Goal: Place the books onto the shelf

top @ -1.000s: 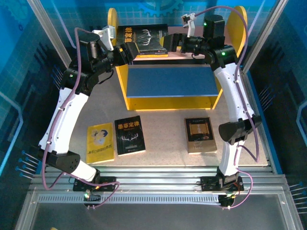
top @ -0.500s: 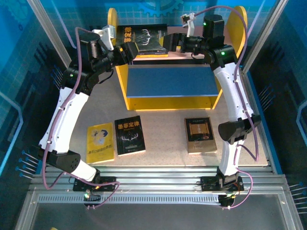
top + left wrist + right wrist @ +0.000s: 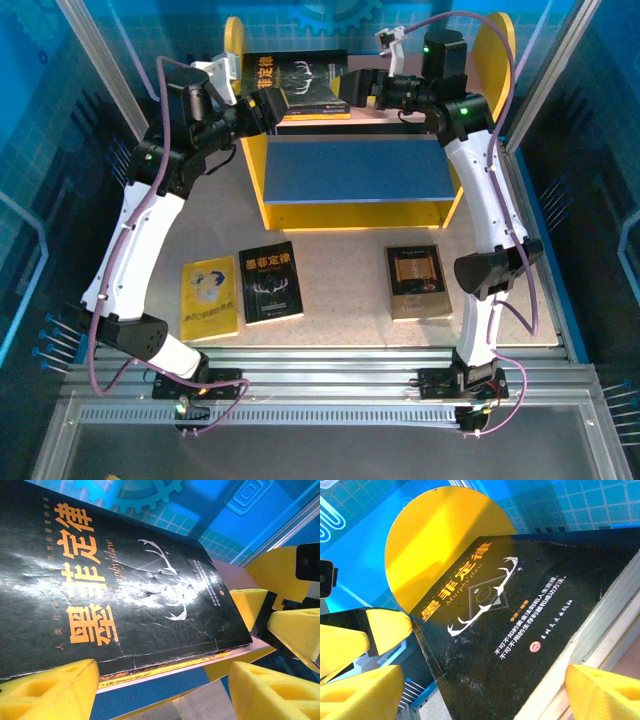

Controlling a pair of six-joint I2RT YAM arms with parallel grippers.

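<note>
Top external view. The step in hand appears to be settling a stack on the pink upper board of the shelf (image 3: 350,170). A black antler book (image 3: 300,78) lies flat there on top of another volume with a yellow edge. The left gripper (image 3: 270,104) stands at the stack's left end and the right gripper (image 3: 352,88) at its right end, both at upper-board height. In front of the shelf, on the table (image 3: 340,310), three books are not yet shelved: a yellow book (image 3: 208,298) to the left, a second black book (image 3: 270,282) just beside it, and a brown book (image 3: 418,282) to the right.

Left wrist view. The left gripper's jaws stand wide apart, released. The antler book's near edge lies just beyond its pads (image 3: 45,690); contact cannot be confirmed.

Right wrist view. The right gripper's jaws are likewise spread and hold nothing. The book's corner lies between and beyond its pads (image 3: 605,690).

Judgement: the next move calls for backing both grippers clear of the shelf without dragging the stack, then reaching for a book in front of it.
</note>
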